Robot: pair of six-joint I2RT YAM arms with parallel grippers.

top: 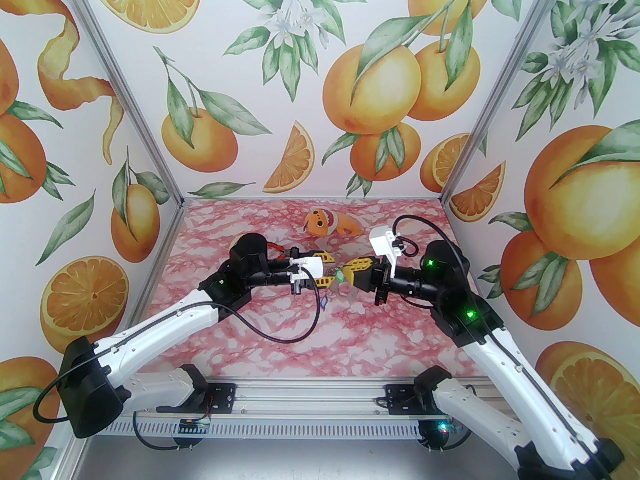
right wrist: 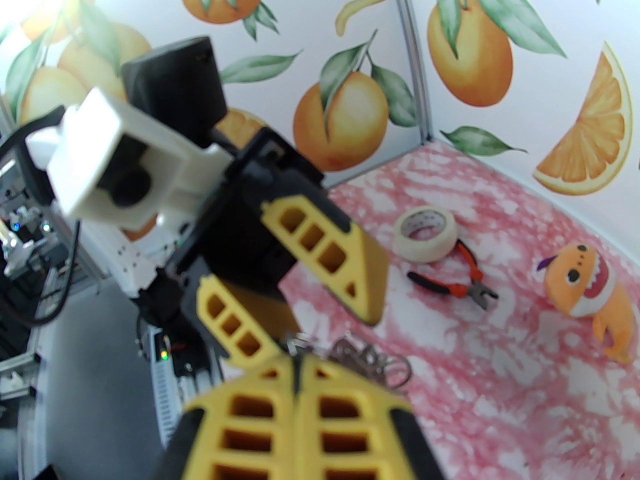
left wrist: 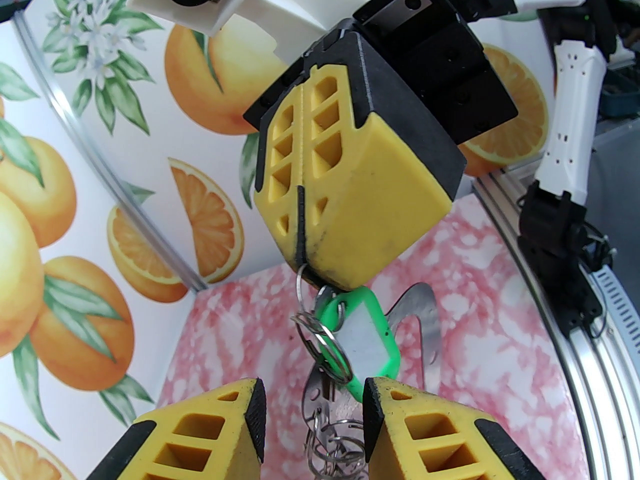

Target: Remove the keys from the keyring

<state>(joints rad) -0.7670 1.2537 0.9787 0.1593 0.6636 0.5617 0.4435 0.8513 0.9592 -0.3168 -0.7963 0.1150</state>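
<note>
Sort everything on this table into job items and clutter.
Job: green key tag, keyring, one of its small rings pinched by the right gripper, left gripper astride them.
Clutter: tape roll, red-handled pliers, orange plush toy.

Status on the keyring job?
Right gripper shut on small ring, green key tag hanging below. Left gripper open, straddling keyring. Pliers, tape well clear.

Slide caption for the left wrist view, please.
Right end effector pinches a wire ring; the green key tag hangs below it.

Tape (right wrist: 425, 232), pliers (right wrist: 452, 285), plush toy (right wrist: 585, 288) crowd table's (top: 350, 338) rear
</note>
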